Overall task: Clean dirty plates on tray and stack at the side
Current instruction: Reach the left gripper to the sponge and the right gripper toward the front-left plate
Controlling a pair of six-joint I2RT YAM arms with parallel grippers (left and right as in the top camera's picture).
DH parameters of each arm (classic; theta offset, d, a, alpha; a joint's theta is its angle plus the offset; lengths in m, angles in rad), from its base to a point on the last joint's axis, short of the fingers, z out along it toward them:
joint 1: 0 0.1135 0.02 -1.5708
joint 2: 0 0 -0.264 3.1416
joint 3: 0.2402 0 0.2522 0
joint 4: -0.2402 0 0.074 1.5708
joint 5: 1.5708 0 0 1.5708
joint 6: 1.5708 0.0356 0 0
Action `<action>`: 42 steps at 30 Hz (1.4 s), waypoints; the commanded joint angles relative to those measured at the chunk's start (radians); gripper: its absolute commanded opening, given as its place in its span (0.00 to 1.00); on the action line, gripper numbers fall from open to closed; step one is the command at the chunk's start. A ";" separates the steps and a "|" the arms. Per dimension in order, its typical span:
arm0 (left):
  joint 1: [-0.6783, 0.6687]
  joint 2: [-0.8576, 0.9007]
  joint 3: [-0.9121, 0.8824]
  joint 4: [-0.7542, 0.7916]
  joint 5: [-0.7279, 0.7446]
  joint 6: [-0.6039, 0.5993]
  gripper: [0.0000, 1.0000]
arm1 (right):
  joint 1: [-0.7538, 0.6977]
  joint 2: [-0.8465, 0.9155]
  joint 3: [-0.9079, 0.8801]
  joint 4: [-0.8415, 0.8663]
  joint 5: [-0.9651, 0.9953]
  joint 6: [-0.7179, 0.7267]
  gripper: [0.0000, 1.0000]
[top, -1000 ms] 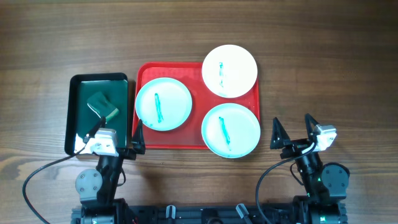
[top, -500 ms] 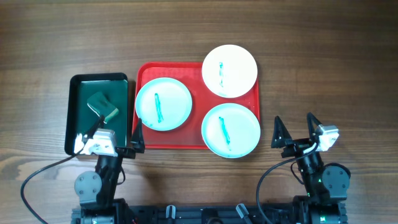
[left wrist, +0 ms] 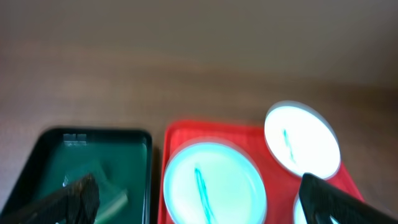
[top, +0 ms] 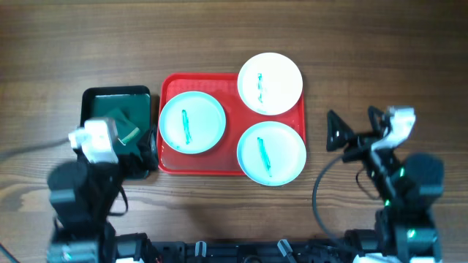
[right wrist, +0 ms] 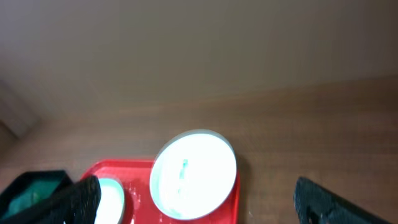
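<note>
Three white plates lie on the red tray [top: 170,86], each with a teal streak: one at the left [top: 191,122], one at the back right overhanging the rim [top: 270,83], one at the front right [top: 271,153]. My left gripper [top: 124,150] is open and empty, above the dark green tray; its wrist view [left wrist: 198,186] looks over the left plate [left wrist: 214,183] and back plate [left wrist: 301,140]. My right gripper [top: 355,124] is open and empty above bare table, right of the red tray; its wrist view [right wrist: 193,190] shows the back plate [right wrist: 194,163].
A dark green tray [top: 95,98] stands left of the red tray and holds a green sponge [top: 121,120], partly hidden by my left arm. It also shows in the left wrist view [left wrist: 93,143]. Bare wooden table lies beyond and to the right of the trays.
Both arms have risen and moved forward from the front edge. The left gripper now hangs over the green tray, the right gripper beside the red tray. Plates have not moved.
</note>
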 commanded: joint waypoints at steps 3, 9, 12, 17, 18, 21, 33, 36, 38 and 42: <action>0.000 0.399 0.383 -0.297 -0.002 -0.003 1.00 | -0.004 0.305 0.355 -0.304 -0.034 -0.121 0.99; 0.000 0.790 0.607 -0.522 0.262 -0.003 1.00 | -0.004 0.675 0.686 -0.657 -0.036 -0.165 1.00; 0.000 0.912 0.607 -0.470 0.269 -0.008 1.00 | -0.004 0.776 0.688 -0.629 -0.087 -0.053 1.00; 0.000 1.025 0.607 -0.435 0.275 -0.048 1.00 | 0.029 0.868 0.688 -0.597 -0.163 -0.058 0.99; 0.000 1.035 0.607 -0.419 0.278 -0.048 1.00 | 0.048 0.876 0.688 -0.600 -0.145 -0.040 0.99; 0.007 1.037 0.618 -0.449 0.067 -0.226 0.93 | 0.140 0.912 0.693 -0.595 -0.072 0.039 0.95; 0.105 1.037 0.680 -0.625 -0.381 -0.435 0.99 | 0.537 1.247 0.724 -0.315 0.075 0.233 0.63; 0.118 1.045 0.680 -0.603 -0.381 -0.445 0.99 | 0.587 1.335 0.724 -0.191 0.079 0.154 0.61; 0.119 1.049 0.680 -0.599 -0.381 -0.445 0.99 | 0.615 1.389 0.724 -0.145 0.110 0.125 0.59; 0.119 1.050 0.680 -0.589 -0.381 -0.444 1.00 | 0.631 1.442 0.725 -0.104 0.177 0.117 0.48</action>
